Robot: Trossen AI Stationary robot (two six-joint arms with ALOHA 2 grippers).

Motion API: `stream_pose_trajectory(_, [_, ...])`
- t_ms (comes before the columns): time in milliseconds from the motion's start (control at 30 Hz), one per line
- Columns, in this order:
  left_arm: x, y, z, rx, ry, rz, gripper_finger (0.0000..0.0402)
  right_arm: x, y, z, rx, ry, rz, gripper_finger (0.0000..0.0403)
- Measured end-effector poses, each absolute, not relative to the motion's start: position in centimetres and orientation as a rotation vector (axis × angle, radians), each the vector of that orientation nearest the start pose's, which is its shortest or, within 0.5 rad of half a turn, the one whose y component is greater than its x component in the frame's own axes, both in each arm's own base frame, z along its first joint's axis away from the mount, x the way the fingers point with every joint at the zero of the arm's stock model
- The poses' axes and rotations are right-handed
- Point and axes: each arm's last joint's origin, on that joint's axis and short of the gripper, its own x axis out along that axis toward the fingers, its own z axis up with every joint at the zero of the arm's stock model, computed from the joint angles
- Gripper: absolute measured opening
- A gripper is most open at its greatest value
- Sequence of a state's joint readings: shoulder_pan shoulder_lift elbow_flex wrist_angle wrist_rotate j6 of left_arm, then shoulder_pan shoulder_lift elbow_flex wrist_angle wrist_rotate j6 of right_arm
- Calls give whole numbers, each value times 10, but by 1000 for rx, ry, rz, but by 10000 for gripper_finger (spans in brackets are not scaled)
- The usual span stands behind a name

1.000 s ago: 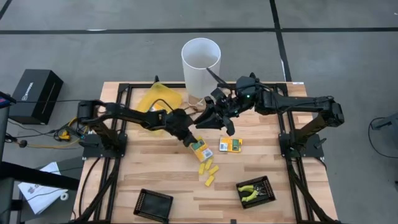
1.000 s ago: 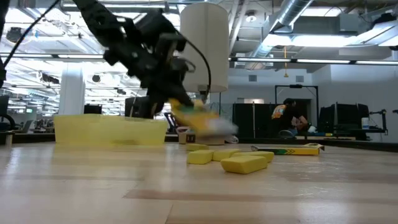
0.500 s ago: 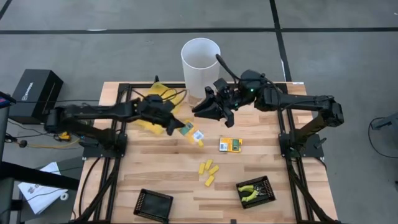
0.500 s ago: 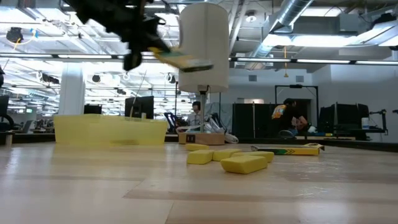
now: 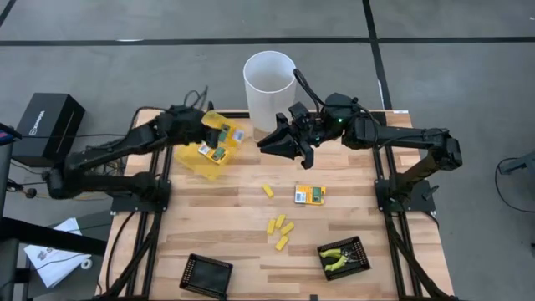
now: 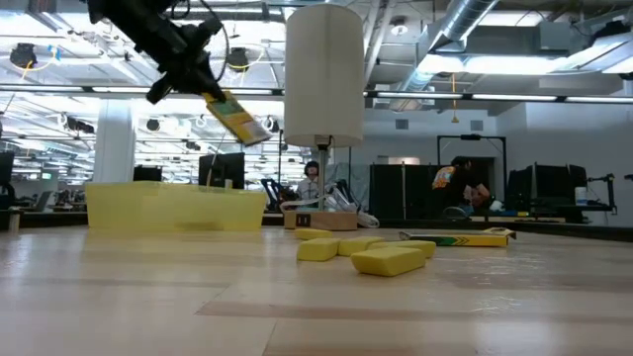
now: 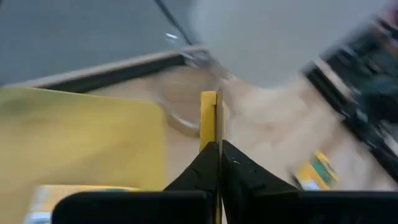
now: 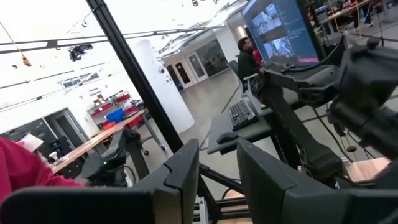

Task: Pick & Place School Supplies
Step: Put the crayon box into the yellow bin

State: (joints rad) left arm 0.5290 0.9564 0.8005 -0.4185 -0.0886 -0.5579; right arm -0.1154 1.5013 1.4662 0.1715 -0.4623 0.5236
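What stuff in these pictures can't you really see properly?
- Writing on the packet held by the left gripper: too small in the high view, edge-on in the left wrist view.
- Inside the yellow box: its wall hides it in the low view.
- Tools in the black tray: too small in the high view.
- Right gripper: nothing visibly held.

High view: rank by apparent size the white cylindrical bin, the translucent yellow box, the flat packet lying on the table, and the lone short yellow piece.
1. White cylindrical bin
2. Translucent yellow box, partly hidden by the left arm, so its margin under the bin is unsure
3. Flat yellow-orange packet
4. Lone short yellow oblong piece
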Motion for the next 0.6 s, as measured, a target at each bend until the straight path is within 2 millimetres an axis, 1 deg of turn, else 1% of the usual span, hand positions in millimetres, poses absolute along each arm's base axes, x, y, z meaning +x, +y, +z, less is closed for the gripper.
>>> stream_pose_trajectory(133, [158,120,282,-678,372,861,0,341,-26,431,478,-39,375,102])
stream_pose_trajectory(267, [146,130,261,-728,416,928,0,341,-22,431,479,-38,378,102])
stream_pose_trajectory(433, [134,132,226,-803,488,954,0,341,-18,431,480,-36,387,102])
stream_pose_trajectory(600, [130,132,203,-881,448,914,4,341,-19,431,480,-36,386,102])
